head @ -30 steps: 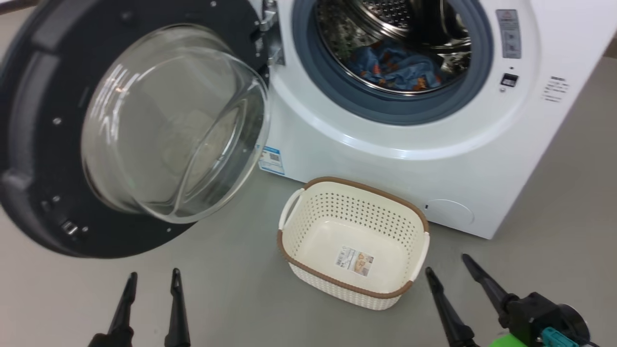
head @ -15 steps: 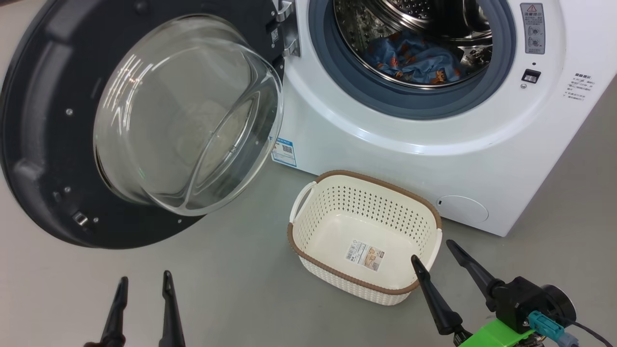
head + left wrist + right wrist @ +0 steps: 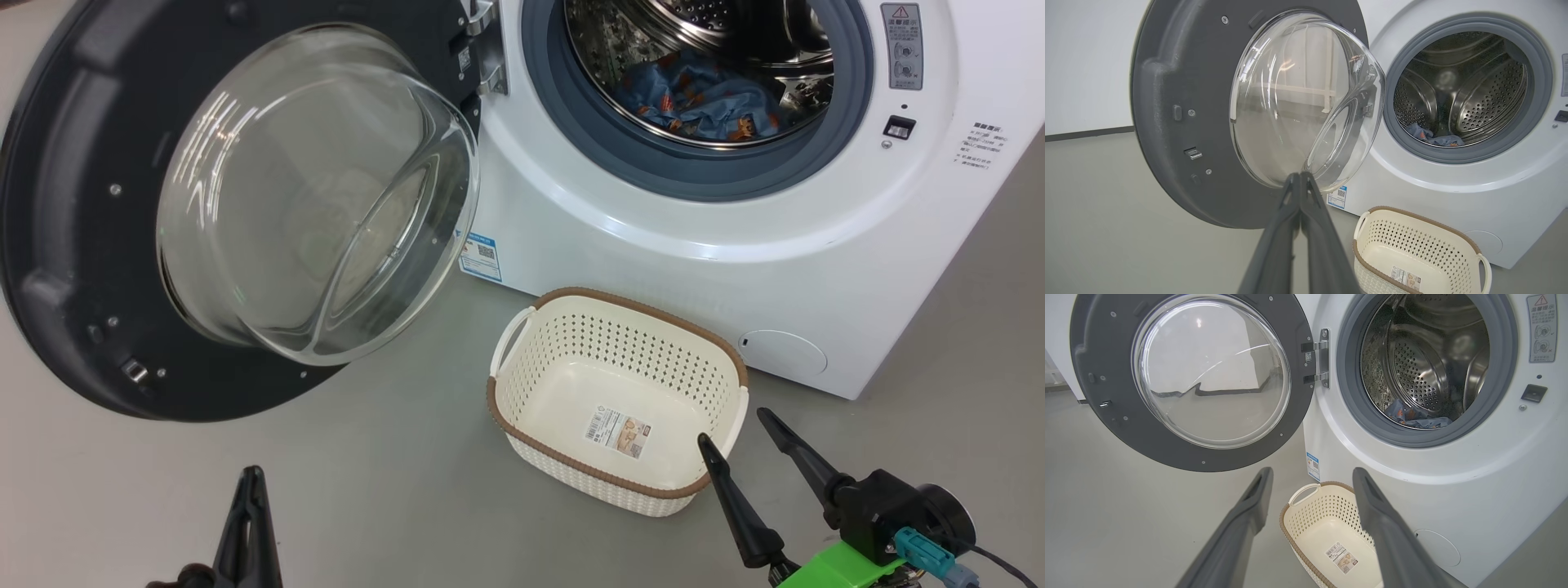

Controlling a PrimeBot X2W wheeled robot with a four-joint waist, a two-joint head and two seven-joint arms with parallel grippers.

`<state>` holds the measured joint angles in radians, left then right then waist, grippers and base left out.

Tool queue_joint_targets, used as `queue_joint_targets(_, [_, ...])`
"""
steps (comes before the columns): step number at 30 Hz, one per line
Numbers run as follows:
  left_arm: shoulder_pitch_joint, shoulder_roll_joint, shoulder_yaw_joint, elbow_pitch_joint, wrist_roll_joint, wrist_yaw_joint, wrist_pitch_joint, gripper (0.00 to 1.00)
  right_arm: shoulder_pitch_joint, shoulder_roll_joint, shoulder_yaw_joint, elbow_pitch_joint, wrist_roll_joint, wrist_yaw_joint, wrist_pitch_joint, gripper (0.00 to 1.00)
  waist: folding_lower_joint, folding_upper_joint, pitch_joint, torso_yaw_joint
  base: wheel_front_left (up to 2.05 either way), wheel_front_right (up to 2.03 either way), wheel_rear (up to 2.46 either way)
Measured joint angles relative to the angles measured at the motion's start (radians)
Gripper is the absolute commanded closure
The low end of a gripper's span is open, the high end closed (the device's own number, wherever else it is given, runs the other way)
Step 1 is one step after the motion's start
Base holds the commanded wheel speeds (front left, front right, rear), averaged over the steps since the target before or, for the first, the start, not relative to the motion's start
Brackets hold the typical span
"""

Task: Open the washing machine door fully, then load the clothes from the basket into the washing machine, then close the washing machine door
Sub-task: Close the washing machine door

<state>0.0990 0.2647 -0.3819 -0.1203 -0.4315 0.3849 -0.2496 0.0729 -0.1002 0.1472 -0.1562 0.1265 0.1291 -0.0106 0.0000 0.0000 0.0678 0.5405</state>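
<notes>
Jaws: left gripper clenched empty, right gripper spread. Clothes loaded; advise pushing washing machine door steadily at its free rim.

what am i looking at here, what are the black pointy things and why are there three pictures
This is a two-armed robot doing laundry. The black spikes are the fingers of its grippers, which serve as its hands. One picture comes from a camera on its head, looking down. The other two come from a camera on each wrist, looking along that hand's fingers. The left gripper is pinched shut on nothing. The right gripper is open and empty, near the basket. On the grey floor stands a white washing machine with its round glass door swung wide open. Blue patterned clothes lie inside the steel drum. The basket holds nothing but a paper label.
</notes>
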Motion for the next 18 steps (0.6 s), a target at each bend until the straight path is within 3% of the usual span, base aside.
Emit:
queue_joint_targets(4, [0.000, -0.015, 0.012, -0.005, -0.004, -0.019, 0.000, 1.00, 0.000, 0.000, 0.000, -0.001, 0.000, 0.000, 0.000, 0.00, 0.0000, 0.0000, 0.000, 0.000, 0.00, 0.00, 0.00])
queue_joint_targets(6, [0.000, -0.051, 0.038, -0.034, -0.063, -0.062, 0.000, 1.00, 0.000, 0.000, 0.000, -0.002, 0.000, 0.000, 0.000, 0.00, 0.0000, 0.0000, 0.001, 0.000, 0.00, 0.00, 0.00])
queue_joint_targets(10, [0.001, -0.165, 0.125, -0.109, -0.276, -0.244, 0.000, 1.00, 0.000, 0.000, -0.001, -0.007, 0.000, 0.000, 0.000, 0.00, 0.0000, 0.0000, 0.005, 0.001, 0.00, 0.00, 0.00])
queue_joint_targets(14, [0.027, -0.206, 0.220, -0.130, -0.557, -0.424, -0.003, 1.00, 0.000, -0.004, -0.002, -0.012, 0.000, 0.000, 0.002, 0.00, 0.0000, 0.0000, 0.011, 0.001, 0.00, 0.00, 0.00])
queue_joint_targets(18, [0.038, -0.215, 0.275, -0.164, -0.876, -0.493, -0.003, 1.00, 0.000, -0.006, -0.004, -0.017, 0.000, 0.000, 0.009, 0.00, 0.0000, 0.0000, 0.018, 0.002, 0.00, 0.00, 0.00])
